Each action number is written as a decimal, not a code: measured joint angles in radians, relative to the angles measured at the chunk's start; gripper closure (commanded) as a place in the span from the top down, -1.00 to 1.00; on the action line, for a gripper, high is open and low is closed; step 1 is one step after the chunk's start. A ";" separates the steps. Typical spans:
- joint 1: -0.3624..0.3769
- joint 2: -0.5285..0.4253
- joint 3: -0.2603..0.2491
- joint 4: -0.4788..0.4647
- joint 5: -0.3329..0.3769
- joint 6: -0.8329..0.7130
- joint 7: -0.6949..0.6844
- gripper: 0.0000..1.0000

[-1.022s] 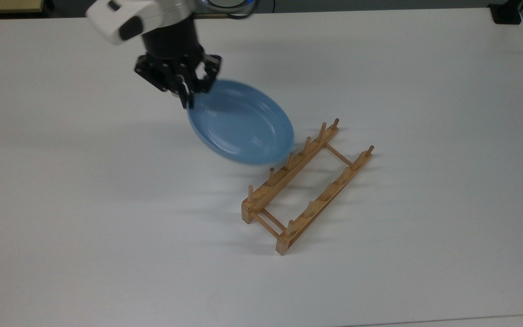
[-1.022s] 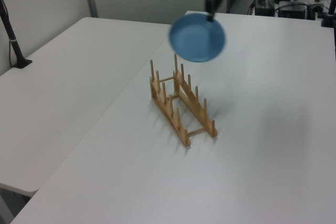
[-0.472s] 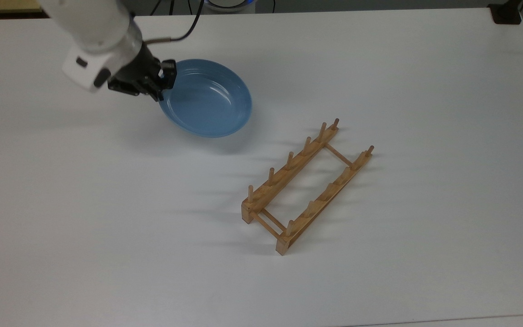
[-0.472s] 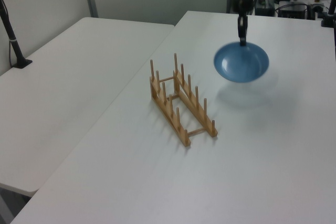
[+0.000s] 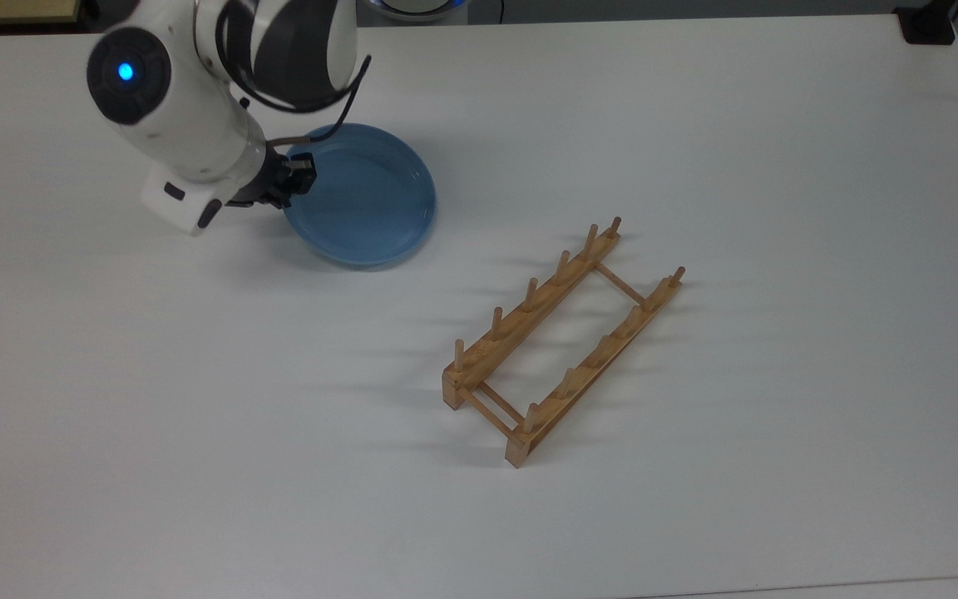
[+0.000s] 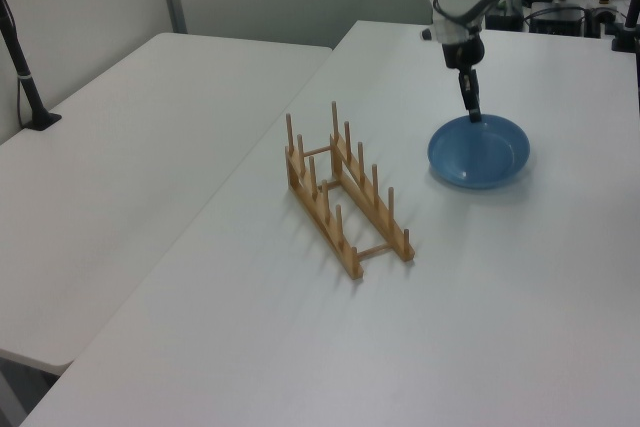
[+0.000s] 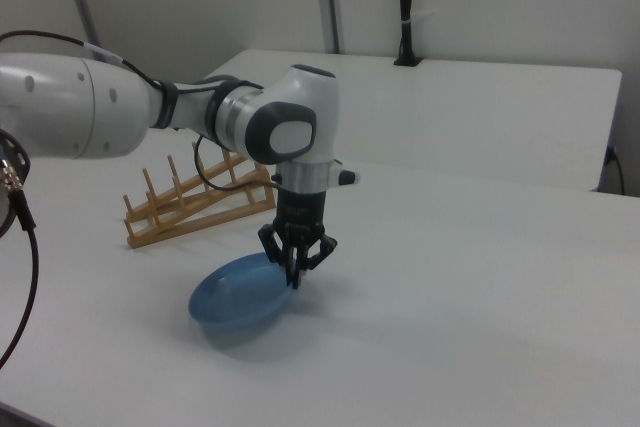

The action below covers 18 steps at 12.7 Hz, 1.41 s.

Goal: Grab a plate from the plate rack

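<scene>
Over the last second I've swung the plate away from beside the rack and brought it down; half a second ago it hung tilted above the counter, and now it is still tilted, its gripped edge held up and its far edge down at the counter, or very nearly, well apart from the rack toward the top view's left. My hand is pinching the plate's rim at the edge nearest the arm. I judge the pick itself done, with only the release left. In the top view the arm's white housing covers most of the hand, so I can't see the fingertips there, and whether the plate's far edge touches the counter is hard to tell.
</scene>
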 measured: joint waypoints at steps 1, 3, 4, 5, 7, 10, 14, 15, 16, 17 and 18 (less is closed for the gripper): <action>0.000 0.004 0.000 -0.010 -0.015 0.014 -0.006 -0.75; 0.000 0.005 0.000 -0.027 -0.049 0.026 -0.018 -0.36; 0.000 0.005 0.000 -0.032 -0.058 0.027 -0.021 -0.12; 0.000 0.005 0.000 -0.037 -0.062 0.027 -0.024 0.25; 0.000 0.005 0.000 -0.042 -0.073 0.028 -0.026 0.47; 0.001 -0.013 0.000 -0.038 -0.078 0.030 0.001 0.82; 0.021 -0.142 0.003 -0.027 -0.097 0.013 0.205 1.00; 0.030 -0.189 0.010 -0.027 -0.112 -0.017 0.253 1.00; 0.040 -0.237 0.022 -0.027 -0.130 -0.047 0.303 1.00; 0.052 -0.293 0.042 -0.027 -0.147 -0.079 0.366 1.00; 0.060 -0.336 0.060 -0.027 -0.154 -0.098 0.418 1.00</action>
